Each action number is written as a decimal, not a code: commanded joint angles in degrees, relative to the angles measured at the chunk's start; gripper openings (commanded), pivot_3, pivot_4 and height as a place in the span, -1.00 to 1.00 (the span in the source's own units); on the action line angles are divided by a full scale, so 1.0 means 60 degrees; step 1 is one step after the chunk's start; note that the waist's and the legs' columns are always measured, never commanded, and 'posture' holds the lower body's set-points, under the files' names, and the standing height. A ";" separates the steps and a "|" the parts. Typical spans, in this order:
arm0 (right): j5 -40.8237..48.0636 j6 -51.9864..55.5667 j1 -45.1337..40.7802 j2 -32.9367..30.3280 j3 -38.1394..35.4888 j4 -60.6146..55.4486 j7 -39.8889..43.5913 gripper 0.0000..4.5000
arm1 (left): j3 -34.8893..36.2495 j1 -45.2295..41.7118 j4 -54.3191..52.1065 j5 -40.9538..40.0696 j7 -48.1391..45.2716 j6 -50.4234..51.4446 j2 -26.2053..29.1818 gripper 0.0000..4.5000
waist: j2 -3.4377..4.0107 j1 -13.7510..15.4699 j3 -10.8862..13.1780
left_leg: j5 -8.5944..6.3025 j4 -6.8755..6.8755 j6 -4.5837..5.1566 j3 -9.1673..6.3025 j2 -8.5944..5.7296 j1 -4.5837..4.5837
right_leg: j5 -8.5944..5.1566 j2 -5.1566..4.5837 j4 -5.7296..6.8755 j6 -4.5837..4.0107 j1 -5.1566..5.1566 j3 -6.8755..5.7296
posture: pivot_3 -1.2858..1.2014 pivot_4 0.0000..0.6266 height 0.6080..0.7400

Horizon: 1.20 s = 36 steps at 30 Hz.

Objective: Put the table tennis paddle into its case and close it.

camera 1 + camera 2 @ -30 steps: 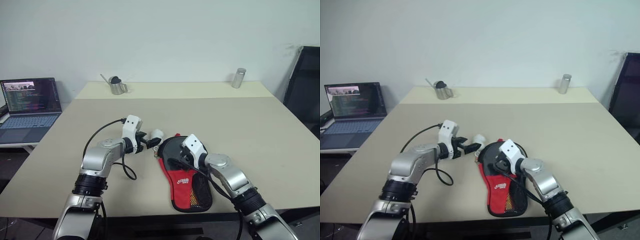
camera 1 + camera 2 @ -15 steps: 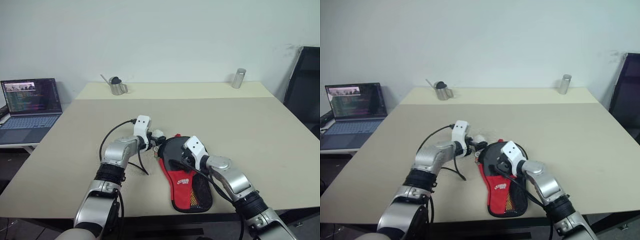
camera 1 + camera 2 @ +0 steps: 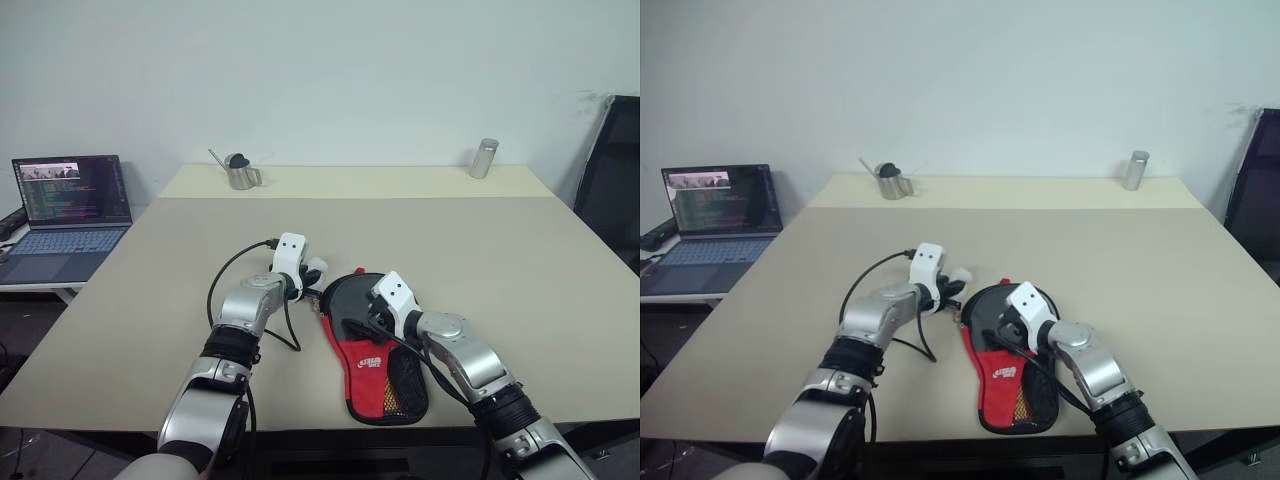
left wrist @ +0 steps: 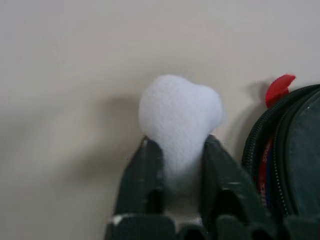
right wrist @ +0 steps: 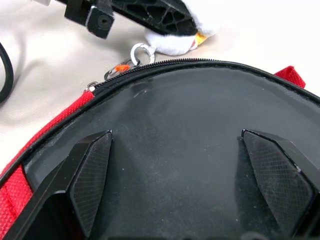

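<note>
Pinching the white plush zipper charm in my left claw to draw the zip, my wide-open right claw pressing the case beneath it onto the worktop; paddle presumably inside, unseen.

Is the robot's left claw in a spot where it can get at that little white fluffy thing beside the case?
Yes, it seems so: the left claw is shut on the white fluffy charm, right beside the case.

Office or lab, bare white wall, beige table, open laptop, black chair
</note>
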 commanded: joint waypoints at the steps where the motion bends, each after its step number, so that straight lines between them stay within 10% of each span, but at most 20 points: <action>1: -0.0546 0.0758 0.0453 -0.0296 0.0539 0.0810 0.0174 1.00 | 0.0025 -0.0857 0.0760 0.0239 -0.0207 -0.0736 0.0015 -0.90 | 0.0000 0.0010 0.0000 | 0.0000 0.0000 0.0000 0.0001 0.0000 0.0000 | -0.0002 0.0000 0.0000 0.0003 0.0000 -0.0001 | 0.03 -0.52 1.00; 12: -0.0430 0.1028 0.0452 -0.0650 0.0724 0.0321 0.1102 1.00 | -0.1138 -0.3837 0.6307 0.2804 0.1596 -0.5029 -0.0517 -0.90 | -0.0004 0.0051 0.0003 | -0.0001 -0.0006 -0.0001 -0.0001 -0.0002 -0.0007 | -0.0028 0.0000 -0.0011 0.0047 -0.0003 -0.0007 | 0.03 -0.52 1.00; 36: 0.0091 0.3088 0.1612 -0.0934 0.0641 -0.2565 0.0877 1.00 | -0.4155 -0.4994 0.7254 0.7392 0.4067 -0.6405 -0.2792 -0.90 | -0.0022 0.0101 0.0020 | 0.0008 -0.0100 -0.0027 0.0005 -0.0025 -0.0013 | -0.0069 -0.0025 -0.0035 0.0109 -0.0026 -0.0014 | 0.03 -0.52 1.00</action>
